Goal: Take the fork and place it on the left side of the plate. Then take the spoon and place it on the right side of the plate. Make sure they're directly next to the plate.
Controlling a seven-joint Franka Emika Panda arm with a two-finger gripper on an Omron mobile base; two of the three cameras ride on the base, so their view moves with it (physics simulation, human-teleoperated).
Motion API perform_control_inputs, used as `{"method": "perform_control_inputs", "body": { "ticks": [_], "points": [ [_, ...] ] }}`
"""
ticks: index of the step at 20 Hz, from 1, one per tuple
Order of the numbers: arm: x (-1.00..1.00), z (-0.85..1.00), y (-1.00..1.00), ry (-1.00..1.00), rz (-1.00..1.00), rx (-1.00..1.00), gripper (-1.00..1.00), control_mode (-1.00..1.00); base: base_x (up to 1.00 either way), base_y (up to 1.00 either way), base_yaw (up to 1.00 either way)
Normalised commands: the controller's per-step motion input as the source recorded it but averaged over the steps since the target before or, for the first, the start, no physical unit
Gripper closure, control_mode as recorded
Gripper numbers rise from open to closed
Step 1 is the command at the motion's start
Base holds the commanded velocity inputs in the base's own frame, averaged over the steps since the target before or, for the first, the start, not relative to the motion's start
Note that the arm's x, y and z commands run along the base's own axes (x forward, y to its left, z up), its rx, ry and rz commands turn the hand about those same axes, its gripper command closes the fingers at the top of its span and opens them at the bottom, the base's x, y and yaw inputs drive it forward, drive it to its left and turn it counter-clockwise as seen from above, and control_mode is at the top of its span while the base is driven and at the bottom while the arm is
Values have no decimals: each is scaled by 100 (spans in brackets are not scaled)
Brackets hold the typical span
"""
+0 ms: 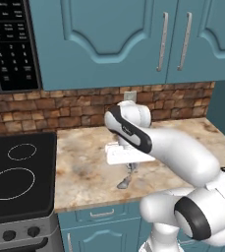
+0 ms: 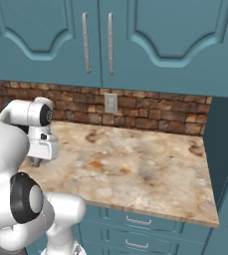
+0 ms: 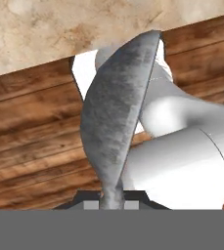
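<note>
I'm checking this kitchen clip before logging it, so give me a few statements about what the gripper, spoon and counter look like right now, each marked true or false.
1. The gripper is shut on the spoon. True.
2. The spoon's bowl hangs below the hand, above the counter. True.
3. The gripper holds a brown-handled fork. False: it is the all-grey spoon.
4. The wall behind the counter is white tile. False: it is brick.
5. The upper cabinet doors stand open. False: they are closed.

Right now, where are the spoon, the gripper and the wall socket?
spoon (image 3: 116,112): hand view, middle of its bowl.
gripper (image 1: 129,170): left base view, between its fingertips, shut on the spoon.
wall socket (image 2: 110,104): right base view, plate centre.
</note>
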Motion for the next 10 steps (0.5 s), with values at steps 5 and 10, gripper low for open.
{"method": "perform_control_inputs", "body": {
  "ticks": [5, 10],
  "points": [
    [-47, 60, -9, 17, 0, 0, 100, -100, 0, 0, 0],
    [-55, 21, -1, 12, 0, 0, 100, -100, 0, 0, 0]
  ]
}}
